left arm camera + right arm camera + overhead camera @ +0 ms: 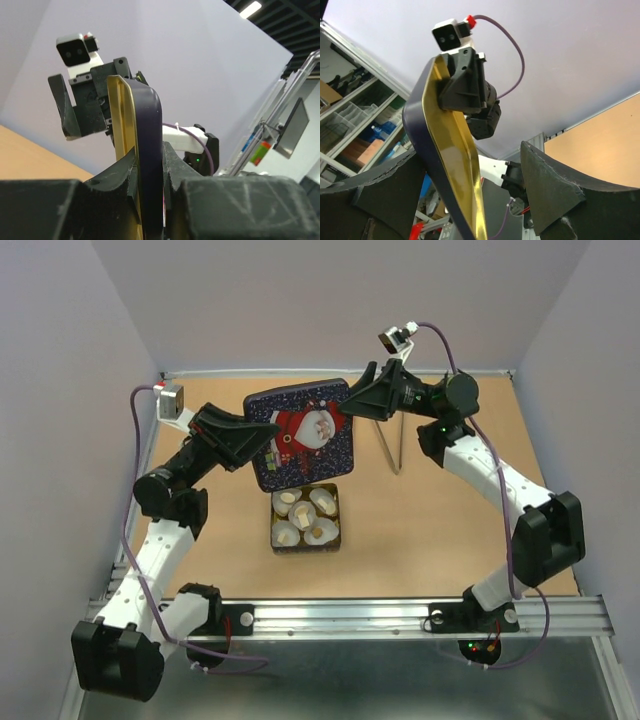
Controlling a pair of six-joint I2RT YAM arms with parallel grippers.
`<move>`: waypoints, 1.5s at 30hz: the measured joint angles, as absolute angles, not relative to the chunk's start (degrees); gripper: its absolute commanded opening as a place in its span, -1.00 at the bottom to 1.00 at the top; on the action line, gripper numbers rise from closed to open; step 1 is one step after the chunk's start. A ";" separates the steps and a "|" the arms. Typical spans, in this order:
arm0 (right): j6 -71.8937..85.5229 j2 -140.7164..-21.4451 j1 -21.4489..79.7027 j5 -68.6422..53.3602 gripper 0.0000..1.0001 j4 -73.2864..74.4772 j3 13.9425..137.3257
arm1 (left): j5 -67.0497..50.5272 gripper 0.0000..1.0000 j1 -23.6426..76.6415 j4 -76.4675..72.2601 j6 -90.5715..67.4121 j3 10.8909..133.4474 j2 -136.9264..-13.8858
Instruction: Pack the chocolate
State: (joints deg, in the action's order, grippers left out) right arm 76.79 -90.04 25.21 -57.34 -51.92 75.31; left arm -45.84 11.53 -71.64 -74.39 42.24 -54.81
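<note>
The left tool [262, 440] is clenched on the left edge of a dark blue tin lid [300, 435]. In its wrist view the lid's rim runs straight down between the two fingers, gold inner face on one side and blue outer face on the other. The right tool [358, 400] is released: its jaws stand wide on either side of the lid's opposite edge, and in the right wrist view a clear gap shows between the gold face and the nearer finger [547, 185]. The lid, printed with a Santa figure, hangs between the two tools above the bench [450, 540], and in the top view its near edge overlaps the far rim of an open tin [275, 542]. The chocolate [303, 511] sits inside that tin, small pale pieces nested in white fluted paper cups [288, 534] that fill the box. Long metal tweezers [391, 448] lie on the bench to the right of the lid, below the right tool.
</note>
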 measured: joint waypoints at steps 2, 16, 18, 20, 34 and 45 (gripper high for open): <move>75.90 -89.19 25.36 -57.08 0.57 -51.53 74.28 | -45.78 -0.72 11.53 -71.53 -71.55 42.04 -53.19; 70.22 -85.47 25.52 -55.72 0.51 -47.31 65.32 | -42.26 -0.72 11.53 -72.53 -67.26 39.83 -54.24; 69.12 -85.01 25.54 -55.68 0.47 -46.35 64.64 | -41.60 -0.72 11.53 -72.60 -67.26 39.81 -54.85; 67.77 -84.62 25.56 -55.48 0.43 -45.32 64.64 | -41.28 -0.71 11.53 -72.64 -67.29 39.70 -55.29; 60.86 -83.09 27.75 -55.33 -0.03 -42.50 64.64 | -39.72 -0.71 12.78 -72.99 -68.14 36.60 -56.88; 60.05 -83.18 28.25 -55.64 -0.64 -42.78 61.91 | -37.87 -0.59 13.02 -74.02 -69.19 32.45 -56.97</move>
State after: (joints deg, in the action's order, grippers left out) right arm 60.05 -83.18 28.25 -55.64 -42.78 61.91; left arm -37.87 13.02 -74.02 -69.19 32.45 -56.97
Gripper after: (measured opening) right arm 0.282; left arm 0.262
